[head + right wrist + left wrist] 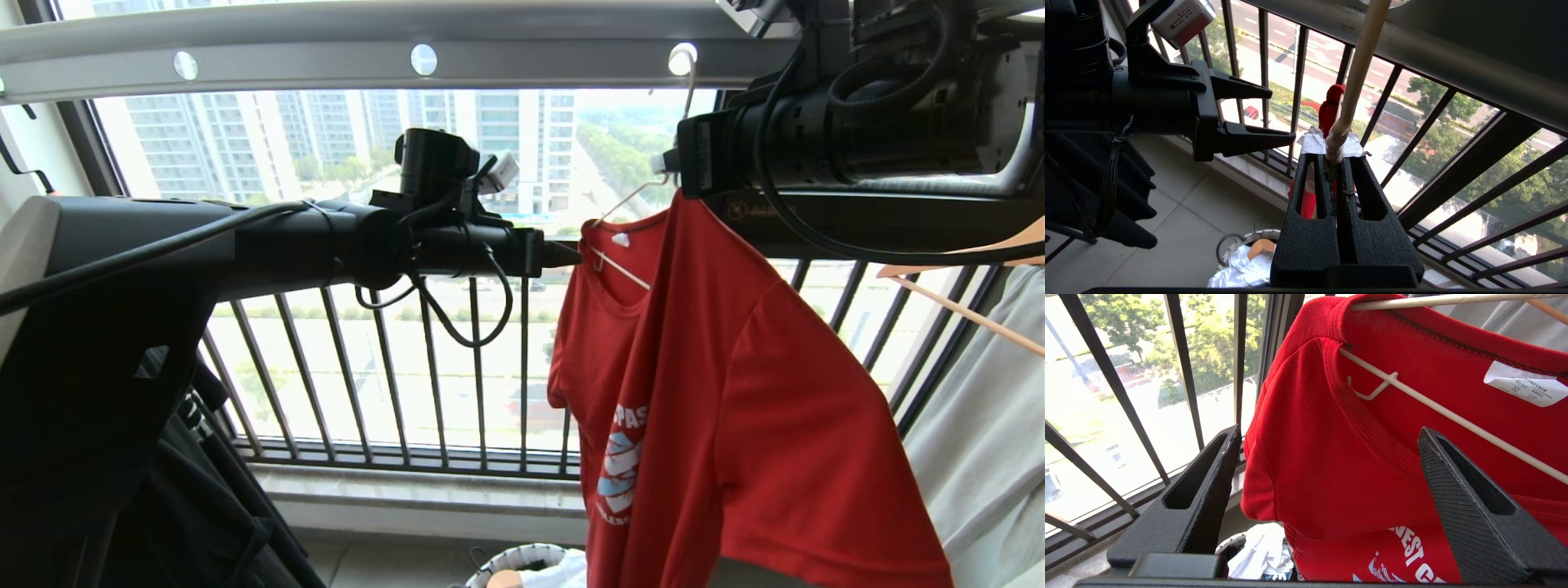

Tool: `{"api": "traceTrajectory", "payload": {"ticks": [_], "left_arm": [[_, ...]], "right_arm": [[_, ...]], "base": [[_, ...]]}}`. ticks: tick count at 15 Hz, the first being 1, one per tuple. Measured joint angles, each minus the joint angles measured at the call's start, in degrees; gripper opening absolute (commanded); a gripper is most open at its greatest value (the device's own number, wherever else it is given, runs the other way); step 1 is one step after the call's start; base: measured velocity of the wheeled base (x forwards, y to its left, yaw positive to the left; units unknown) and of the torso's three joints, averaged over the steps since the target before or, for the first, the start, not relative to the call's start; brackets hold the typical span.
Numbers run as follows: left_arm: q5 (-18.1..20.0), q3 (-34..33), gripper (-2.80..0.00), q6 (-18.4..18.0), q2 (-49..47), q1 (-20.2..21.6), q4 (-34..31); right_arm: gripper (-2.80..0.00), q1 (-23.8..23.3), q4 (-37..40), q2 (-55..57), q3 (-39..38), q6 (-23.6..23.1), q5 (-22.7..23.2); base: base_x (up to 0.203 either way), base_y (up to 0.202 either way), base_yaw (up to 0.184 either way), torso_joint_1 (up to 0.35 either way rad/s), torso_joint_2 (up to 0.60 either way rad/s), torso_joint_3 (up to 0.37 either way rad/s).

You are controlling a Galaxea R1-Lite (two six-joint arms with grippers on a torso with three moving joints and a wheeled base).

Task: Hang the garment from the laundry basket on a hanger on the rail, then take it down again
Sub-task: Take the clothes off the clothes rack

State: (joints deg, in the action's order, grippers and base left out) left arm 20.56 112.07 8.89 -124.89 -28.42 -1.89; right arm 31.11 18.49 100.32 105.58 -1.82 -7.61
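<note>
The garment (718, 408), a red T-shirt with a white and light-blue print, hangs on the cream hanger (627, 273). The hanger's hook reaches up to a hole in the grey rail (326, 49). My right gripper (682, 159) is shut on the hanger's twisted neck (1336, 141) just above the collar. My left gripper (571, 255) is level with the collar, open, its fingers (1224, 457) standing either side of the shirt's shoulder (1323, 465) with nothing pinched. The hanger's arm (1453, 420) runs inside the neck opening. The laundry basket (514, 559) stands on the floor below.
Dark window railing (408, 367) runs behind the shirt. Black clothes (163, 506) hang at the lower left. A white garment (980, 441) on a wooden hanger (963, 314) hangs close on the right. White clothes (1241, 265) lie in the basket.
</note>
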Motion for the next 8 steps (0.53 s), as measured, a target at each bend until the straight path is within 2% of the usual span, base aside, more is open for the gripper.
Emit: {"api": "traceTrajectory", "payload": {"ticks": [8], "left_arm": [[-4.58, 0.0, 0.0, -0.02, -2.98, -0.16, 7.45]], "right_arm": [[-2.8, 0.06, 0.22, -0.49, -1.21, 0.17, 0.97]], "base": [[0.0, 0.0, 0.0, 0.0, 0.0, 0.0]]}}
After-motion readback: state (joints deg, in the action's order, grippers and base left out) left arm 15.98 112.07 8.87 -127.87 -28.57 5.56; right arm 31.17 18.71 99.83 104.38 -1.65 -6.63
